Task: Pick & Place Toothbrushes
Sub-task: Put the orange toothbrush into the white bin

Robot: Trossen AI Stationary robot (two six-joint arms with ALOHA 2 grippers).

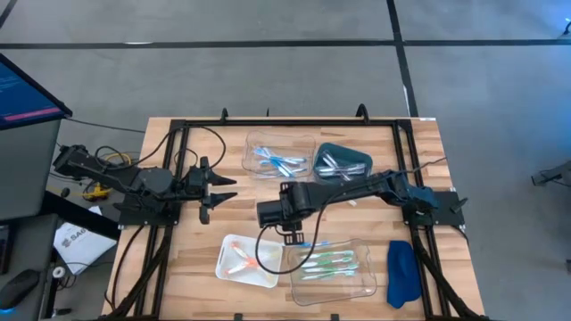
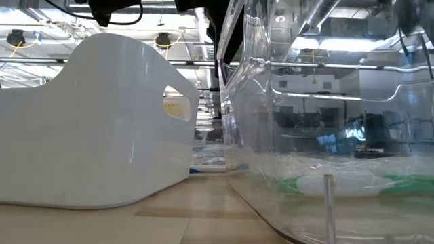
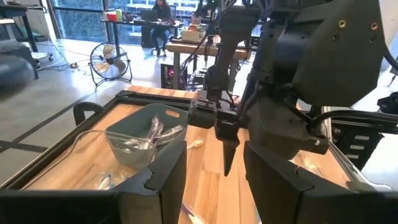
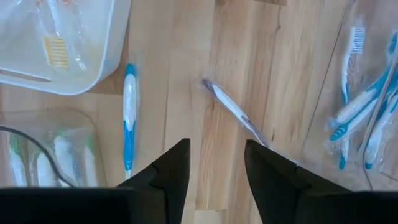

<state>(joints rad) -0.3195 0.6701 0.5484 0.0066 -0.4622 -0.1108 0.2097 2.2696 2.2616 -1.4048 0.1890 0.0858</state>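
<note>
The right gripper point(image 4: 214, 165) is hovering with its fingers parted and holding nothing, above 2 loose toothbrushes: a blue-and-white one point(image 4: 128, 118) to one side and a grey one point(image 4: 233, 111) below, between the fingers, neither touching a finger. The white tray point(image 1: 248, 260) is holding orange-pink brushes, the clear tray point(image 1: 350, 278) beside it green ones, the far clear tray point(image 1: 259, 143) blue ones, the teal bin point(image 1: 355, 160) grey ones. The left gripper point(image 1: 225, 188) is waiting open near the table's left side.
</note>
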